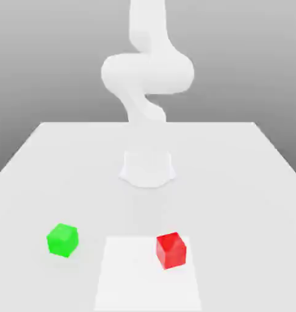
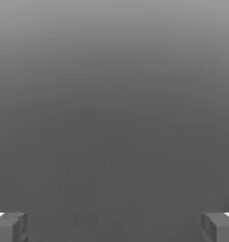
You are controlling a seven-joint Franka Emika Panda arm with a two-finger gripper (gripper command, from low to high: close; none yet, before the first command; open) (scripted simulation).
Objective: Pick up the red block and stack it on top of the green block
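Observation:
The red block [image 1: 171, 250] sits on the white table near the front, toward the exterior view's right. Further toward the exterior view's left lies the green block [image 1: 63, 239], well apart from the red one. In the hand view my gripper [image 2: 114, 228] is open: one grey fingertip [image 2: 10, 227] and the other fingertip [image 2: 219, 227] stand far apart with only plain grey between them. The white arm [image 1: 147, 73] rises and bends above the middle of the table, behind both blocks.
The arm's round base [image 1: 147, 167] stands at the table's centre. A paler rectangular patch [image 1: 138, 277] lies at the front edge, and the red block overlaps its corner. The table [image 1: 235, 183] is flat and white with edges running off to both sides.

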